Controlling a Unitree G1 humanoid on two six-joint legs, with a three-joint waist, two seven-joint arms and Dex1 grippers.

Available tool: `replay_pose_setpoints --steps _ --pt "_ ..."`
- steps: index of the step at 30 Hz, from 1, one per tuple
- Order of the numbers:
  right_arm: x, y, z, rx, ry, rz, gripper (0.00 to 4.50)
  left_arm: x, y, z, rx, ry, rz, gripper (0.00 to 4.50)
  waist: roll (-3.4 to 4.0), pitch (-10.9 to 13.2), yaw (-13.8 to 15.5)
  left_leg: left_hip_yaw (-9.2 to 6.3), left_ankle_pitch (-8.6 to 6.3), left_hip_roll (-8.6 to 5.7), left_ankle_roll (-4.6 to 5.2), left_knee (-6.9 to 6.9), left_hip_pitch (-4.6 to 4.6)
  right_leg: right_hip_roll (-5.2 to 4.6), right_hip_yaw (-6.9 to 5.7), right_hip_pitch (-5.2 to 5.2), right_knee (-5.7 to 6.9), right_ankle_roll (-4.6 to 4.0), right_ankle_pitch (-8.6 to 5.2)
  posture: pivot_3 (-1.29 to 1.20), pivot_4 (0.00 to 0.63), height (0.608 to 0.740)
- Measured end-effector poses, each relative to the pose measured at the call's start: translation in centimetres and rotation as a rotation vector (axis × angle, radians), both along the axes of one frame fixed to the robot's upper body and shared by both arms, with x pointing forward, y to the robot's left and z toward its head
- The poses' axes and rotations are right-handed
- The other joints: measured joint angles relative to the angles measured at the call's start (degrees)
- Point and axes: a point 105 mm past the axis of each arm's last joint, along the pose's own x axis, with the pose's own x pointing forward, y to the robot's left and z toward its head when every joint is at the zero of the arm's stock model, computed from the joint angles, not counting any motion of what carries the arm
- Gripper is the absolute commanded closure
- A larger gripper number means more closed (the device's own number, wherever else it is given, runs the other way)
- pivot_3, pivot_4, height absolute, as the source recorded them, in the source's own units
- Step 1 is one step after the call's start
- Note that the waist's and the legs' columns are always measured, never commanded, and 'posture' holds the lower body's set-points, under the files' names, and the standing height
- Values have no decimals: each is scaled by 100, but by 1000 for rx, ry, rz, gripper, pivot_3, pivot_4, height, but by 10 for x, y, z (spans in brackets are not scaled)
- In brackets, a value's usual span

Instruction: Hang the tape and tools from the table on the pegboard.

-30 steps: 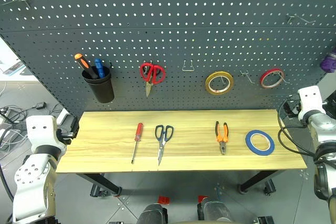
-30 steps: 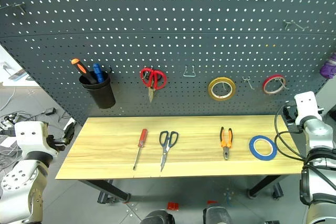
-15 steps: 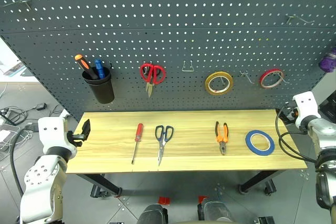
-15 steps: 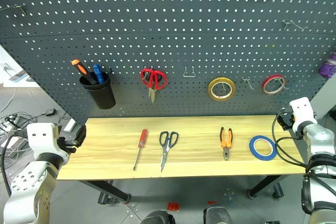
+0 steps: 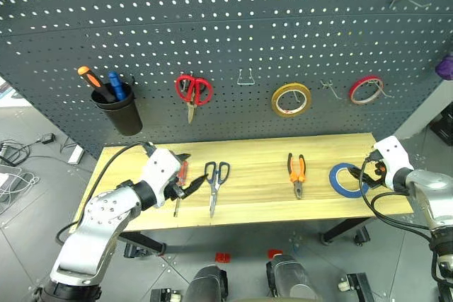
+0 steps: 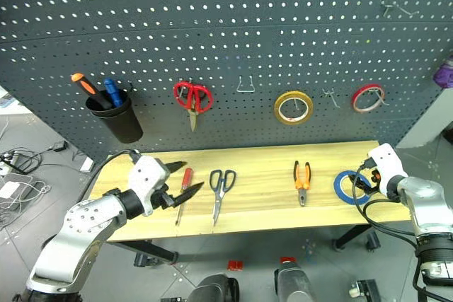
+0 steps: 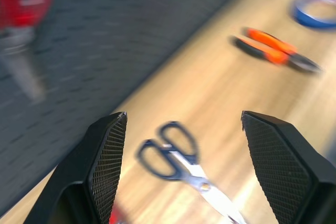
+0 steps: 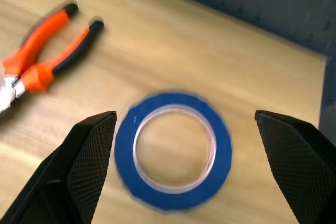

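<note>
On the light wood table (image 5: 258,197) lie a red-handled screwdriver (image 6: 185,180), dark-handled scissors (image 5: 214,184), orange-and-black pliers (image 5: 296,172) and the blue tape (image 5: 347,179), in a row from left to right. My left gripper (image 6: 182,177) hangs open just over the screwdriver's handle, pointing right toward the scissors (image 7: 178,163). My right gripper (image 5: 368,173) is open at the tape's right edge, and the tape (image 8: 173,149) lies between and just beyond its fingers. Behind the table rises the dark pegboard (image 5: 248,33).
On the pegboard hang a black cup (image 5: 117,107) with orange and blue screwdrivers, red scissors (image 5: 192,91), a yellow tape ring (image 5: 291,99) and a red tape ring (image 5: 365,89). Several hooks hang bare (image 5: 245,79) (image 5: 327,88).
My left gripper has swung right from the table's left end to over the screwdriver. The right gripper came in and down to the blue tape. The camera has tilted down.
</note>
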Motion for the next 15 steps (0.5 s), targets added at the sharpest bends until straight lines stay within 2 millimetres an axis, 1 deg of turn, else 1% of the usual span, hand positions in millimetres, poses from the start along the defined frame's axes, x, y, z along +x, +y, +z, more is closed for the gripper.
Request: replay_pose_setpoints --steps 1,4,7,10,13,15 --pt "-1 4 -5 7 31 -1 0 -2 -7 -2 -1 16 -40 825 -4 32 -24 1 0 -1 0 2 -1 0 0 1 0 0 0 -304 230 740" --pt "4 23 -18 23 103 22 0 -2 -24 -3 -10 39 -134 825 -23 121 -71 3 0 -1 1 7 -2 -1 2 0 1 1 0 -317 242 740" --pt "13 34 -28 6 150 30 0 0 -29 -6 0 49 -173 825 -28 207 -154 3 0 -1 1 6 -9 -1 2 -9 0 1 0 -320 248 740" --pt "18 39 -35 -10 179 32 0 2 -30 -8 9 48 -183 825 -42 286 -183 1 0 -1 1 6 -16 -1 0 -14 0 1 0 -318 257 740" --pt "28 40 -45 -34 217 3 0 1 -33 -8 8 43 -195 825 -49 332 -213 7 0 -2 1 10 -16 -2 4 -14 -1 5 2 -317 260 740" --pt "30 40 -52 -51 241 -3 0 0 -34 -9 10 47 -201 825 -53 351 -232 6 0 -1 1 10 -15 -2 2 -14 1 5 3 -315 260 740"
